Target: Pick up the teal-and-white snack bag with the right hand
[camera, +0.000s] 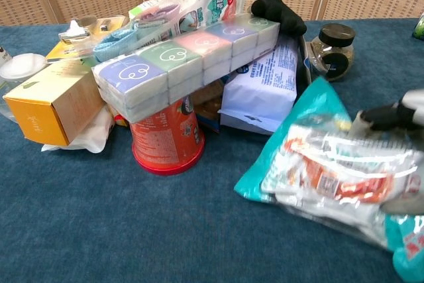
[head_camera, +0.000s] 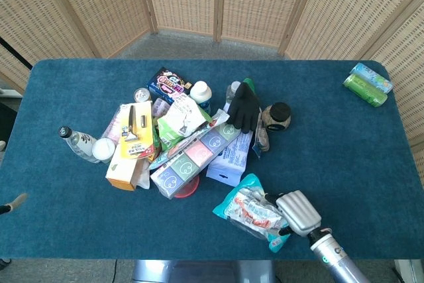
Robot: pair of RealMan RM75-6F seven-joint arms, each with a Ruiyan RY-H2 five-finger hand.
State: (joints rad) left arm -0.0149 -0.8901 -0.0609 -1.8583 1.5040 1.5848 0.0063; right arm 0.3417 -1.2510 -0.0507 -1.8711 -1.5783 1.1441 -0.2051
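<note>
The right hand (head_camera: 298, 211) has its fingers curled around the teal-and-white snack bag (head_camera: 253, 212), gripping its right end near the front edge of the worktop (head_camera: 344, 144). The bag's long axis runs from upper left to lower right, its free end pointing toward the pile (chest view blurs the print). The left hand is mostly out of sight.

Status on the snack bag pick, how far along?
Done: right robot hand is closed on the teal-and-white snack bag. In hand: the chest view shows the bag tilted, its far side raised off the blue table. Left: whether it is fully clear of the cloth cannot be told; the lift needs finishing.
</note>
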